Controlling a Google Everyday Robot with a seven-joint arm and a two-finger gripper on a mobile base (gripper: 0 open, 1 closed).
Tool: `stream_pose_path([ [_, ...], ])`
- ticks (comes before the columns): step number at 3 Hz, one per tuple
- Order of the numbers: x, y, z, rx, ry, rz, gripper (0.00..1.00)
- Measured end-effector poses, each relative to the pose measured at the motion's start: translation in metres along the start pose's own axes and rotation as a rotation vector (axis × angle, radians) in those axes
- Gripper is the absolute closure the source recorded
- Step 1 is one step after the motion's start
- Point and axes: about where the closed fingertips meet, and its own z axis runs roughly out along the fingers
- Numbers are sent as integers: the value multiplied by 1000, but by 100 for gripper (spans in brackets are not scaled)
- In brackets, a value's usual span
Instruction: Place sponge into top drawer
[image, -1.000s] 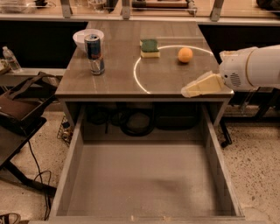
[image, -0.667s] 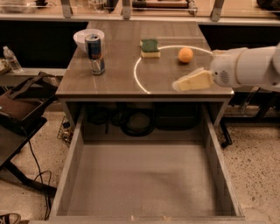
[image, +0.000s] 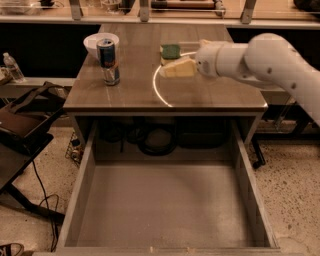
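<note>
The sponge (image: 170, 51), dark green over pale yellow, lies on the wooden table (image: 125, 95) toward its back, right of centre. My gripper (image: 173, 68), cream-coloured on a white arm coming in from the right, hovers just in front of the sponge and slightly below it in the view, very close to it. The top drawer (image: 165, 205) is pulled wide open below the table's front edge, and its flat grey bottom is bare. The orange ball is hidden behind my arm.
A blue drink can (image: 108, 61) stands on the left of the table with a white bowl (image: 95, 41) behind it. A thin white ring (image: 156, 87) marks the tabletop. A dark chair (image: 22, 120) and cables sit left of the table; a water bottle (image: 12, 67) stands further left.
My arm has swung left and toward the back of the table, bringing the gripper up to the sponge. The orange ball is now covered by the arm.
</note>
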Motion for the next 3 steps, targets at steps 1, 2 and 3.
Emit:
stream_pose_path([
  [1,-20,-16,52,4,-23,-50,0],
  [2,-33,-38,98,24,-15,-95,0],
  [3,-20,-74,138,60,31,-75,0],
])
